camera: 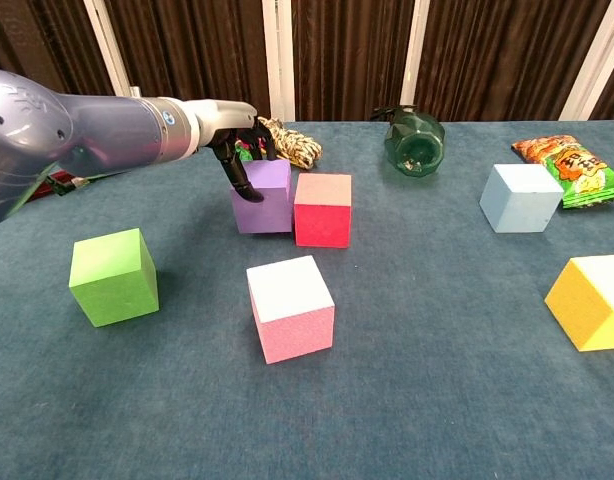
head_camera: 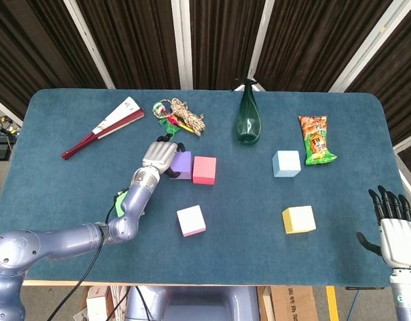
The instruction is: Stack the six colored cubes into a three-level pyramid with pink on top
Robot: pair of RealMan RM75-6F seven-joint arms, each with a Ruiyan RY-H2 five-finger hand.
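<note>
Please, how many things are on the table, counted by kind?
Cubes: 6, e.g. purple cube
Folding fan: 1
Rope bundle: 1
Green bottle: 1
Snack packet: 1
Total: 10

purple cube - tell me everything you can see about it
The purple cube is a plain, matte, violet block that looks like foam, sitting upright and flat on the blue table. It stands toward the far left-centre, directly beside the red cube, their facing sides touching or nearly so. The left hand rests on its left side, dark fingers draped over the upper left edge. Behind it lies the coiled rope.
</note>
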